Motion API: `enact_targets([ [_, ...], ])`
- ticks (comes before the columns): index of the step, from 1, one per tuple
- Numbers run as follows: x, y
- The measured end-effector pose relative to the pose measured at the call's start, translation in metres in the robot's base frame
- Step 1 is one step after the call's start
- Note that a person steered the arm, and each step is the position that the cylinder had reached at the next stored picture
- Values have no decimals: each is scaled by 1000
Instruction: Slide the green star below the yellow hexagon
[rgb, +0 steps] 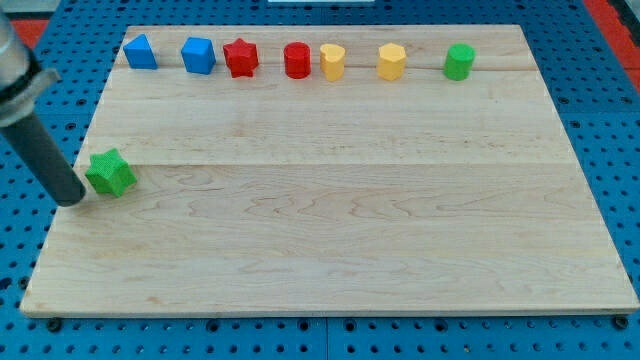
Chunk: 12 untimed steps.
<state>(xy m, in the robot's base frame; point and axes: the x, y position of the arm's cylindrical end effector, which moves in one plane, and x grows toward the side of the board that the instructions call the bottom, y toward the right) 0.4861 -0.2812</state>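
One tip (72, 200) — bare rod, no jaws — just left of green star (110, 173) in view, yellow hexagon (391, 62) well apart

Surface (330, 250): open below the top row. Obstacles: none between green star (110, 173) and yellow hexagon (391, 62).

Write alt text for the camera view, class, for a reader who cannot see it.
My tip is just off the green star's left side near the wooden board's left edge. Seven blocks line the top, including the yellow hexagon.
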Motion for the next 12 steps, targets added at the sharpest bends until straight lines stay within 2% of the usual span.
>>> enact_targets([
  [1, -13, 23],
  [3, -24, 159],
  [5, -34, 23],
  [6, -70, 55],
  [8, -70, 238],
  [9, -68, 186],
  [10, -30, 223],
  [12, -40, 336],
])
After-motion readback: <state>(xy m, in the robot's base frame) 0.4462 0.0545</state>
